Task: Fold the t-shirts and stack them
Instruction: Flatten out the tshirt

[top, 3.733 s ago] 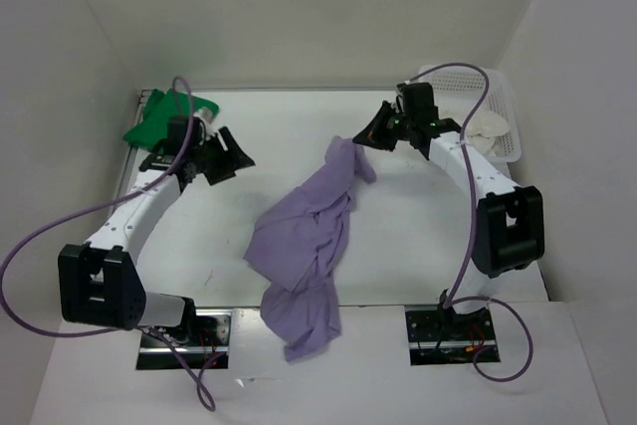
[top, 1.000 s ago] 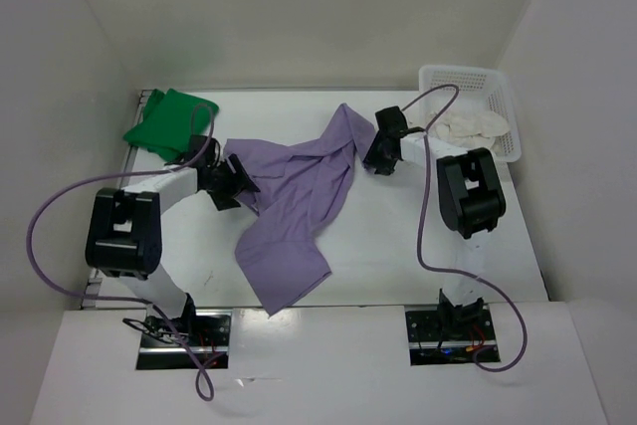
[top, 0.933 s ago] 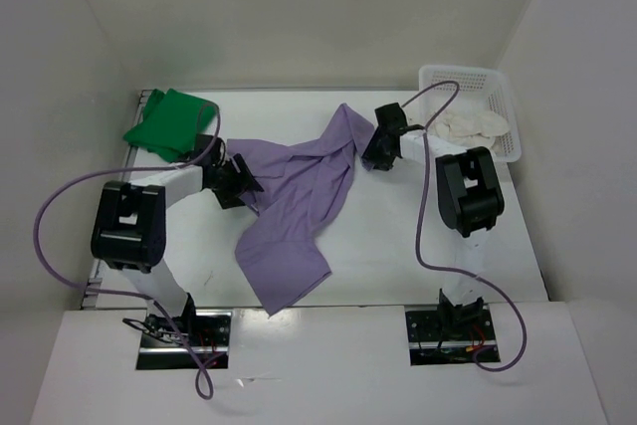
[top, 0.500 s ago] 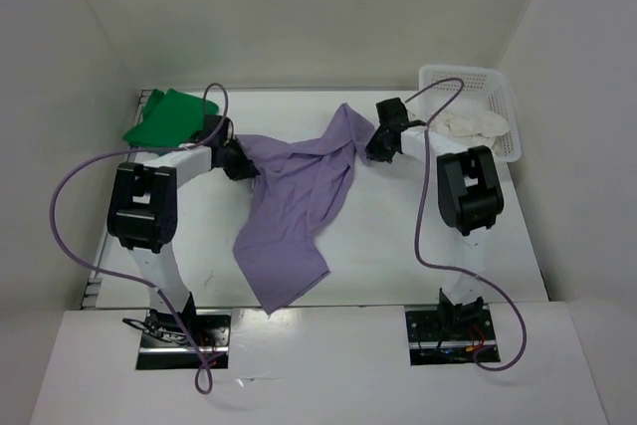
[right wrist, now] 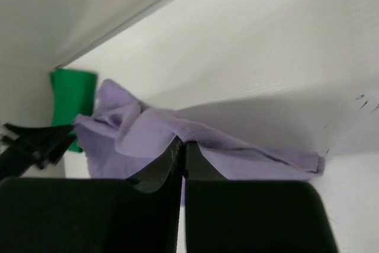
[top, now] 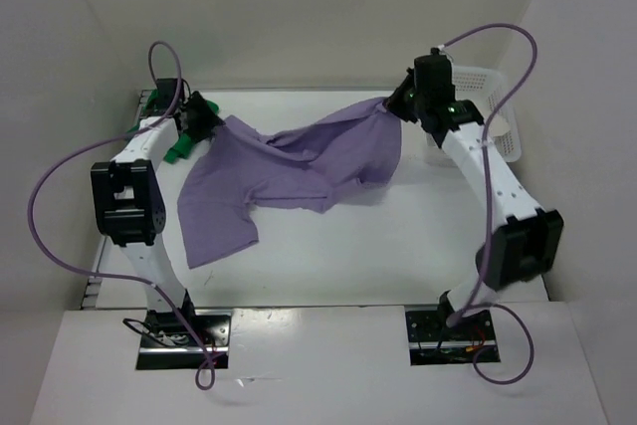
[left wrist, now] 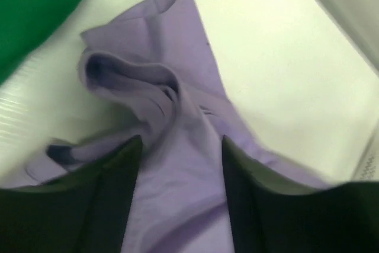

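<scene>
The lavender shirt hangs stretched across the back of the table between both grippers, its lower part trailing on the table at the left. My left gripper is partly open around bunched lavender cloth at the shirt's left end, beside the green shirt, which also shows in the left wrist view. My right gripper is raised and pinches a fold of the lavender shirt with its fingers pressed together. The cream shirt lies in the basket, partly hidden by the right arm.
The white lattice basket stands at the back right corner, behind the right arm. White walls close in the back and both sides. The right wrist view shows the green shirt by the back wall and the left gripper near it.
Both grippers have moved back and apart with the lavender shirt, the right one rising. The shirt went from a crumpled diagonal heap to a wide stretched span. The left arm now covers most of the green shirt.
</scene>
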You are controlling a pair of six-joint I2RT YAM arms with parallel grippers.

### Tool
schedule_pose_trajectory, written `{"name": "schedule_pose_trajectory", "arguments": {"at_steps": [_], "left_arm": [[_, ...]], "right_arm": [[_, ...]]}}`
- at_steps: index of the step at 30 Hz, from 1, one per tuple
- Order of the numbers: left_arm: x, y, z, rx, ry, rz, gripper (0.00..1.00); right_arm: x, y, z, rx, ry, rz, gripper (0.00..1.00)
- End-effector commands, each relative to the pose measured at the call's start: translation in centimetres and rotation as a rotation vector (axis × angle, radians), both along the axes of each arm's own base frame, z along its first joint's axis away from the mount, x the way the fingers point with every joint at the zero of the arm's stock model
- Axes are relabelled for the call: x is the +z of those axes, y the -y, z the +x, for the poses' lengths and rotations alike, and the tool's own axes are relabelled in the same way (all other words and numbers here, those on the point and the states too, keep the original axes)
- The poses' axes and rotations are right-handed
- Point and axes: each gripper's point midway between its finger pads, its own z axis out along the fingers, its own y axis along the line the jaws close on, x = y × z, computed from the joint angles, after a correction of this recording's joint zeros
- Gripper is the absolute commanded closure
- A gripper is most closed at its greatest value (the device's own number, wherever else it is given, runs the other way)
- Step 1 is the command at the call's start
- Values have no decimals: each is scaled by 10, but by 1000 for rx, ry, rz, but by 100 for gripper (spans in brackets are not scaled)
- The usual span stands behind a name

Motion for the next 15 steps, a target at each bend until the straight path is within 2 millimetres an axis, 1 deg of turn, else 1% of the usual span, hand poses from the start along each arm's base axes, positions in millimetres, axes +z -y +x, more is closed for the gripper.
{"name": "schedule_pose_trajectory", "arguments": {"at_steps": [1,2,3,4,5,6,7,8,9,10,11,12,13,14,15], "left_arm": [[22,3,8,-29,47,15,32],[26,3,4,-36,54,24,24],[41,2,-1,-28,82,34,18],[46,0,-5,-17,91,44,10],[46,0,-13,-24,87,52,8],[60,-3,-21,-8,107,68,5],[64,-5,-26,-15,116,92,4],[64,-6,-35,-7,100,99,3],[63,-7,-52,-11,80,114,3],[60,-6,-63,-12,68,113,3],[56,-5,-74,-19,52,119,3],[60,-4,-91,-19,43,118,5],[39,-2,-112,-23,-18,112,7],[32,-1,-125,-24,-45,109,10],[34,2,-144,-16,-64,98,14]], "right_arm": [[-62,5,48,-24,-141,-64,98],[-66,7,60,-28,-141,-72,98],[-66,10,74,-45,-129,-73,98],[-65,4,95,-36,-121,-65,98],[-65,6,106,-45,-120,-64,97],[-67,5,111,-45,-131,-67,94],[-45,3,123,-46,-86,-56,83],[-64,0,130,-32,-131,-71,77],[-63,0,130,-31,-141,-74,72],[-70,1,126,-25,-162,-87,64],[-51,2,120,-26,-125,-79,62],[-45,5,114,-34,-108,-80,60],[-63,8,103,-33,-139,-87,60],[-62,8,93,-31,-140,-73,59],[-38,11,77,-32,-93,-62,59]]}}
